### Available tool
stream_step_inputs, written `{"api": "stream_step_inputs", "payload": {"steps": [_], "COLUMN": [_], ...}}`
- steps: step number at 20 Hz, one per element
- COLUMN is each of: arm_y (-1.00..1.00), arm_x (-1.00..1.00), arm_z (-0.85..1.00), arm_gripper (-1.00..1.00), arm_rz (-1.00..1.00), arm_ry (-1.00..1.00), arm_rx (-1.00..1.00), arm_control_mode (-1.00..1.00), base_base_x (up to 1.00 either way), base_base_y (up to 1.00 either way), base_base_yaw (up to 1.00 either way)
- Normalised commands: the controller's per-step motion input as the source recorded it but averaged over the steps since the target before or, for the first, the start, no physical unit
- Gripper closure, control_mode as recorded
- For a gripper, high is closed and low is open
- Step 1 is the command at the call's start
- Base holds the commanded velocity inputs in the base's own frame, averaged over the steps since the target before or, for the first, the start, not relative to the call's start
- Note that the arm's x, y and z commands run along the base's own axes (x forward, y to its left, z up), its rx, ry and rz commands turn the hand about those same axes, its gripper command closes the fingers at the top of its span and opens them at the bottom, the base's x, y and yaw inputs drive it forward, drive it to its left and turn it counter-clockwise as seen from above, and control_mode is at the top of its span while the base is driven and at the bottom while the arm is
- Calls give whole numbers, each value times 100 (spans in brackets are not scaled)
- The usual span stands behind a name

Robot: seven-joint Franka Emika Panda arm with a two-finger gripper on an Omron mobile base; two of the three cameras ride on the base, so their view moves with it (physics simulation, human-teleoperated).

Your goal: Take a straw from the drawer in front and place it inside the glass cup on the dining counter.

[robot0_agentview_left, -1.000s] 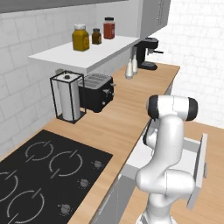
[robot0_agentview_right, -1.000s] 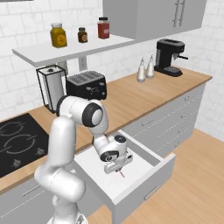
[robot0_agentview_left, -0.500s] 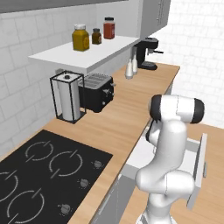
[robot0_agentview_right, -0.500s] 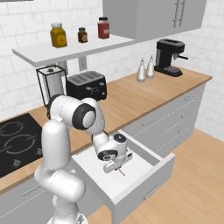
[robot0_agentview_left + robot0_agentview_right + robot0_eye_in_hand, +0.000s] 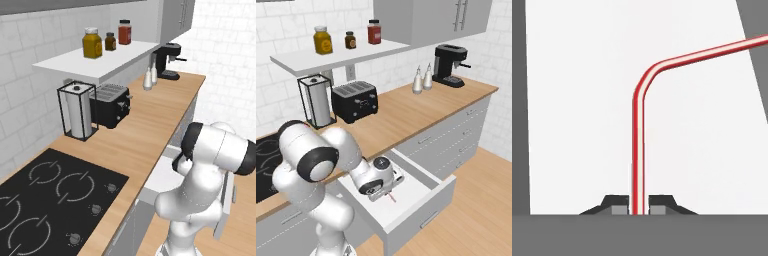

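Smooth red-and-white striped plastic straw [image 5: 639, 130]; matt white drawer [image 5: 406, 202] interior; light wood-grain table [image 5: 150, 125]; glossy black hob [image 5: 45, 200]; matt black toaster [image 5: 354, 101]; wire-framed paper roll [image 5: 76, 111].

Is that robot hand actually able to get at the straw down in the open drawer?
Yes, it seems so. The gripper is down inside the open drawer with nothing in its way, and its jaws look closed on the straw already.
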Motion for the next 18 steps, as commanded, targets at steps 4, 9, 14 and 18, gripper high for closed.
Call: {"api": "stream_step_inputs", "payload": {"steps": [4, 9, 14, 18], "arm_y": [-26, -22, -6, 0], "arm_x": [0, 4, 0, -11], "arm_z": [100, 100, 100, 100], "arm_gripper": [100, 100, 100, 100], "arm_rz": [-2, -2, 0, 0], "arm_ry": [2, 4, 2, 0], "arm_rx": [0, 0, 1, 6], "arm_control_mode": [-100, -100, -100, -100], "base_base_x": [0, 0, 0, 0], "base_base_y": [0, 0, 0, 0], "base_base_yaw": [0, 0, 0, 0]}}
